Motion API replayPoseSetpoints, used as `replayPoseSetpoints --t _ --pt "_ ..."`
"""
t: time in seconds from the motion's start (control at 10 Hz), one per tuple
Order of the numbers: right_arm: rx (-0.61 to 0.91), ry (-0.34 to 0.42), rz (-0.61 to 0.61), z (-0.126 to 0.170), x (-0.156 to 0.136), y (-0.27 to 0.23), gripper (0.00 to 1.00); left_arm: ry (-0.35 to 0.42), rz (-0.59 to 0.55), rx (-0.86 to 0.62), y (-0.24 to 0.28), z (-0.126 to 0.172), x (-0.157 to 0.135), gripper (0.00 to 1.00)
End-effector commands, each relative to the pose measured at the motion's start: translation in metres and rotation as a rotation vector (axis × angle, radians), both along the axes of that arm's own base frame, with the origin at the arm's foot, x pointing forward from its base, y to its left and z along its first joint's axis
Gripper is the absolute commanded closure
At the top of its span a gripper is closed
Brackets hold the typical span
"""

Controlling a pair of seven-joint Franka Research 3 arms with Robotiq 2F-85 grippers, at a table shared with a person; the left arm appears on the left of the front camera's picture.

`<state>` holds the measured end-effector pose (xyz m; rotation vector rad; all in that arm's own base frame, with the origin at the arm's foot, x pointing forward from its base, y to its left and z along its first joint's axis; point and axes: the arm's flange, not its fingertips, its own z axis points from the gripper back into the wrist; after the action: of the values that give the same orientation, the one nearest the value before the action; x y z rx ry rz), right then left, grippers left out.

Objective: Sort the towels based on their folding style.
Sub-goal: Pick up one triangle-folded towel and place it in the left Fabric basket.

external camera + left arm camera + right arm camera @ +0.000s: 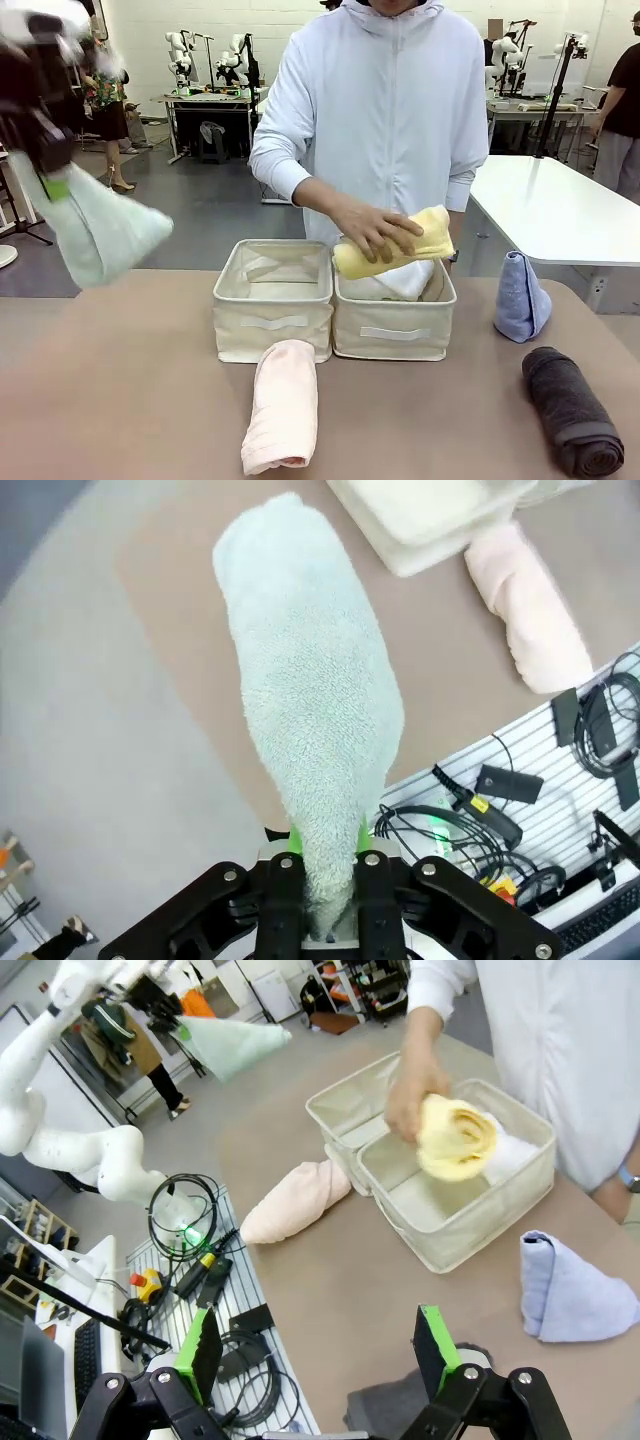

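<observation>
While the left tool (325, 835), raised high, clamps the sage-green towel (310, 700), the right tool (320, 1325) gapes wide.

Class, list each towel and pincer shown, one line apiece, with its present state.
green towel, cone, held aloft by left pincer
left pincer, shut on green towel
right pincer, open
yellow towel, rolled, in person's hand above right bin
white towel, inside right bin
pink towel, rolled, lying on table
blue towel, cone, upright on table
grey towel, rolled, lying on table
</observation>
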<state>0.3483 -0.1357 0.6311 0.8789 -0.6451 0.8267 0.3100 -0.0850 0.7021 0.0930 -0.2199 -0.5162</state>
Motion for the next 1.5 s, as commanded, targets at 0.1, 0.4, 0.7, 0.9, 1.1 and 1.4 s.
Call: replayPoseSetpoints --t 0.1,0.4,0.7,0.9,1.1,1.4 --pt "0.027 -0.016 0.011 0.002 0.002 -0.001 0.00 -0.061 0.019 -0.059 -0.002 0.040 -0.037 0.85" --pt "0.027 -0.016 0.011 0.002 0.002 -0.001 0.00 -0.085 -0.001 -0.031 0.004 0.046 -0.044 0.85" --pt "0.027 -0.016 0.011 0.002 0.002 -0.001 0.00 -0.107 -0.316 0.090 -0.016 0.045 -0.033 0.85" --pt "0.027 -0.016 0.011 0.002 0.002 -0.001 0.00 -0.057 -0.678 0.129 -0.039 0.049 -0.005 0.85" --pt "0.027 -0.016 0.011 0.002 0.002 -0.001 0.00 0.021 -1.019 0.173 -0.064 0.050 0.030 0.85" --pt "0.027 -0.016 0.011 0.002 0.002 -0.001 0.00 0.033 -1.108 0.323 -0.118 0.034 0.074 0.85"
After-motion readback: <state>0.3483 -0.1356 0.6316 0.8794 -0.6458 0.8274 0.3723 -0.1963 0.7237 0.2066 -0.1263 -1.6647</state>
